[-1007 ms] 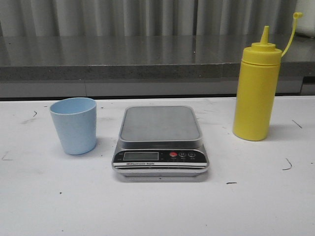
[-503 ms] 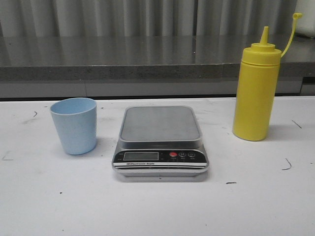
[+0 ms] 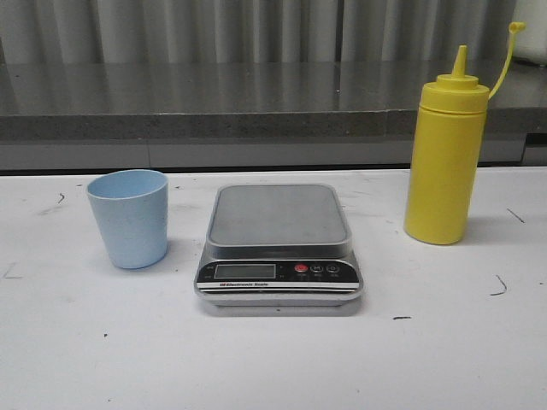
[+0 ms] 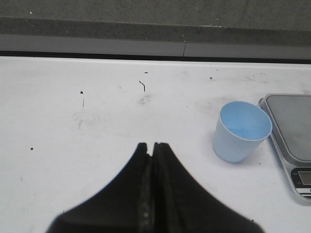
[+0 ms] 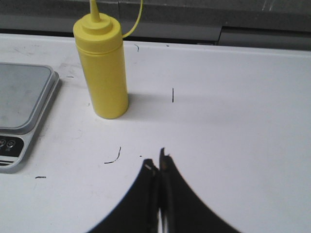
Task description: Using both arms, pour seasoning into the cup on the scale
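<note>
White tabletop point(image 3: 273, 367) fills the foreground of the front view, marked with a few dark scuffs and with no arm reaching over it. At the lower centre of the frame sits the scale point(image 3: 279, 243), its black display panel turned toward the camera so the reading can be seen, and its grey platform is bare. The cup point(image 3: 129, 218) stands upright on the table at the left of the frame, just beside the scale and not on it, which puts it on the left arm's side. The bottle point(image 3: 446, 158) stands upright at the right of the frame, apart from the scale, within the right arm's side; its cap is off the nozzle and hangs from its tether, so it looks ready to pour. Beyond them runs a grey ledge below a pleated curtain.

In the wrist views, the left gripper point(image 4: 152, 148) has its fingers pressed together and holds nothing, with the cup ahead of it. The right gripper point(image 5: 156, 162) is likewise closed and empty, the bottle ahead. By my judgement the task has not begun: the cup must first go onto the platform.
</note>
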You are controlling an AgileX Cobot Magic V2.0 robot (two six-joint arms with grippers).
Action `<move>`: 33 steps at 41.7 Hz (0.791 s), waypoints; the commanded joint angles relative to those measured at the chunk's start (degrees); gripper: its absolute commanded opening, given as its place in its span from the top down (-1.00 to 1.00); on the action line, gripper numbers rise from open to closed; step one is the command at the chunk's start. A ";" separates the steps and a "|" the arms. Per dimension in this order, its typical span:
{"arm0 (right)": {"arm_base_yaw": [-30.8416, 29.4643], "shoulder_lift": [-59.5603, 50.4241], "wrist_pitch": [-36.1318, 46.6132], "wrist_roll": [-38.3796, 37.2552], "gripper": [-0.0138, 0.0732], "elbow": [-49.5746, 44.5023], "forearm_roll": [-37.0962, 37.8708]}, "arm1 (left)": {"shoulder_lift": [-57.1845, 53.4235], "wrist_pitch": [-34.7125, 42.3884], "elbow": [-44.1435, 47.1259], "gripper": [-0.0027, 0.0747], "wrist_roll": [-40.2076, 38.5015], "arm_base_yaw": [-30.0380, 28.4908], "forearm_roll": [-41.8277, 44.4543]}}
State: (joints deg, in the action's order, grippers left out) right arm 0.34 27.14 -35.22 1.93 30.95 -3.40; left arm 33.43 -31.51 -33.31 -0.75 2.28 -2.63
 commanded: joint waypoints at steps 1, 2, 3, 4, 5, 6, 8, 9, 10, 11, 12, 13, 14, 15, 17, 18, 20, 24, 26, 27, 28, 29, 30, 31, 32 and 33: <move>-0.14 1.56 4.09 0.40 0.80 1.32 0.98 | 1.58 4.46 -1.97 0.94 -0.06 0.33 -0.58; -0.14 1.67 4.09 0.40 0.77 1.32 1.10 | 1.79 4.67 -1.97 0.89 -0.06 0.33 -0.58; -0.14 1.81 4.09 0.40 0.70 1.32 1.10 | 2.15 4.78 -1.97 0.82 -0.06 0.33 -0.58; -0.14 1.94 4.09 0.40 0.63 1.32 1.10 | 2.27 5.03 -1.97 0.74 -0.06 0.33 -0.58; -0.14 1.94 4.09 0.40 0.53 1.32 1.10 | 2.66 5.04 -1.97 0.64 -0.06 0.33 -0.58; -0.14 1.99 4.09 0.40 0.40 1.32 1.10 | 2.96 5.15 -1.97 0.55 -0.06 0.33 -0.83; -0.14 2.02 4.09 0.40 0.19 1.32 1.10 | 3.37 5.29 -1.97 0.31 -0.06 0.33 -1.57; -0.14 2.02 4.09 0.40 0.05 1.32 1.10 | 3.86 5.41 -1.97 0.21 -0.06 0.44 -2.03; -0.14 2.02 4.09 0.40 -0.05 1.32 1.10 | 4.23 5.66 -1.97 0.08 -0.06 0.55 -2.28; -0.14 2.08 4.09 0.40 -0.17 1.32 1.10 | 4.71 5.81 -1.97 -0.02 -0.06 0.69 -2.44; -0.14 2.08 4.09 0.40 -0.25 1.32 1.10 | 5.20 5.81 -2.09 -0.11 -0.06 0.80 -2.44; -0.14 2.08 4.09 0.40 -0.32 1.32 1.10 | 5.75 5.81 -2.23 -0.21 -0.06 1.27 -2.44; -0.14 2.08 4.09 0.40 -0.39 1.32 1.10 | 6.53 5.54 -2.50 -0.27 -0.06 1.64 -2.44; -0.14 2.08 4.09 0.40 -0.42 1.32 1.10 | 7.21 4.99 -2.93 -0.33 -0.06 2.22 -2.44; -0.14 2.08 4.09 0.40 -0.46 1.32 1.10 | 9.05 3.82 -3.90 -0.39 -0.06 3.25 -2.44; -0.14 2.08 4.09 0.40 -0.46 1.32 1.10 | 9.94 2.94 -4.66 -0.40 -0.06 4.05 -2.44; -0.14 2.08 4.09 0.40 -0.45 1.32 1.05 | 12.18 1.85 -6.10 -0.40 0.03 5.53 -2.44; -0.14 2.08 4.09 0.40 -0.45 1.32 1.05 | 17.00 0.69 -8.85 -0.40 0.03 8.22 -2.44; -0.14 2.08 4.09 0.40 -0.45 1.32 1.05 | 19.38 -0.26 -10.60 -0.40 0.03 9.52 -2.44; -0.14 2.08 4.09 0.40 -0.44 1.32 1.05 | 21.07 -0.75 -11.42 -0.40 0.03 9.97 -2.44; -0.14 2.08 4.09 0.40 -0.44 1.32 1.05 | 22.34 -1.45 -12.54 -0.40 0.03 10.53 -2.44; -0.14 2.08 4.09 0.40 -0.44 1.32 1.05 | 23.61 -2.03 -13.43 -0.40 0.03 10.93 -2.44; -0.14 2.08 4.09 0.40 -0.44 1.32 1.05 | 25.37 -2.59 -14.34 -0.40 0.03 11.31 -2.44; -0.14 2.08 4.09 0.40 -0.44 1.32 1.05 | 26.68 -3.22 -15.58 -0.40 0.03 11.78 -2.44; -0.14 2.08 4.09 0.40 -0.44 1.32 1.05 | 27.98 -3.59 -16.48 -0.40 0.03 12.10 -2.44; -0.14 2.08 4.09 0.40 -0.44 1.32 1.05 | 29.71 -3.83 -17.36 -0.40 0.03 12.27 -2.44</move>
State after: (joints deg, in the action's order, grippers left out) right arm 0.34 28.45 -35.22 1.93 30.85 -2.98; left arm 59.50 -36.77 -46.01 -0.75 13.35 -4.34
